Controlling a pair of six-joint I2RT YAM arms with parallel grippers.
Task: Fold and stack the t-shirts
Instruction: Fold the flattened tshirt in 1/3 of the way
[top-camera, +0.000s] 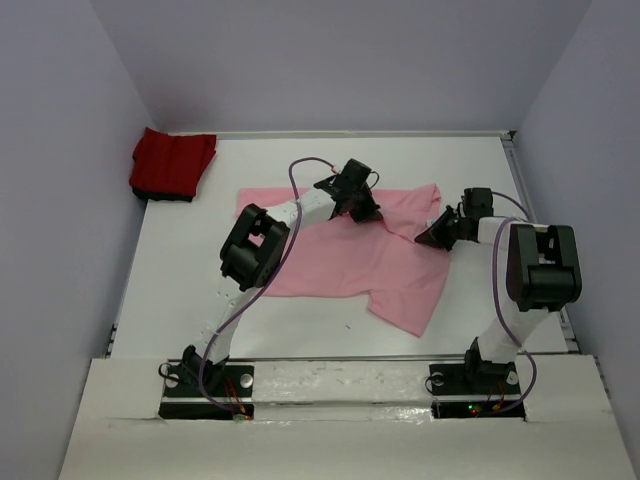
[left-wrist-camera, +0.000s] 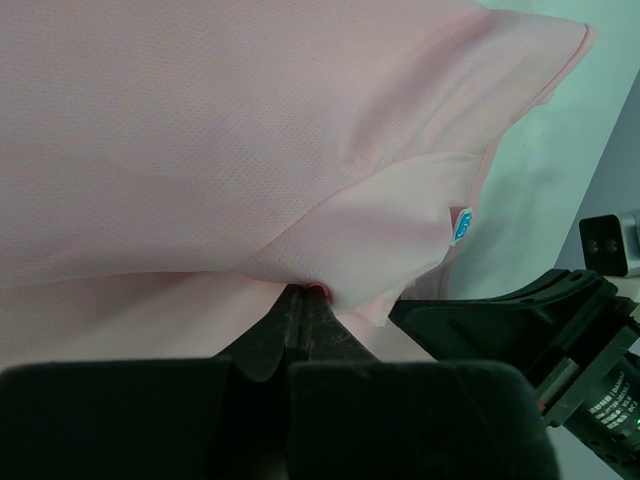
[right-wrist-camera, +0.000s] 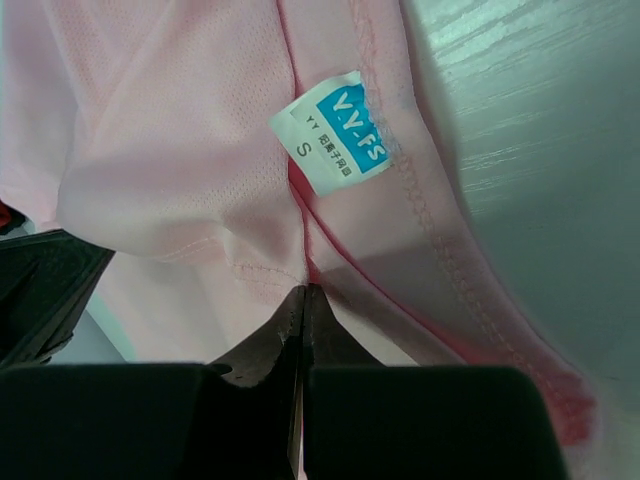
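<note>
Pink t-shirt (top-camera: 340, 265): clamped near its size label (right-wrist-camera: 335, 130) by left jaws and right jaws alike, likely best lifted level, kept taut, then folded over.

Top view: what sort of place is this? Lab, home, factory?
Most likely a lab test cell for robot recording, not a home. Plain walls box in a white table. The left arm and right arm are bolted at its near edge, working a pink shirt, with a red shirt nearby.
</note>
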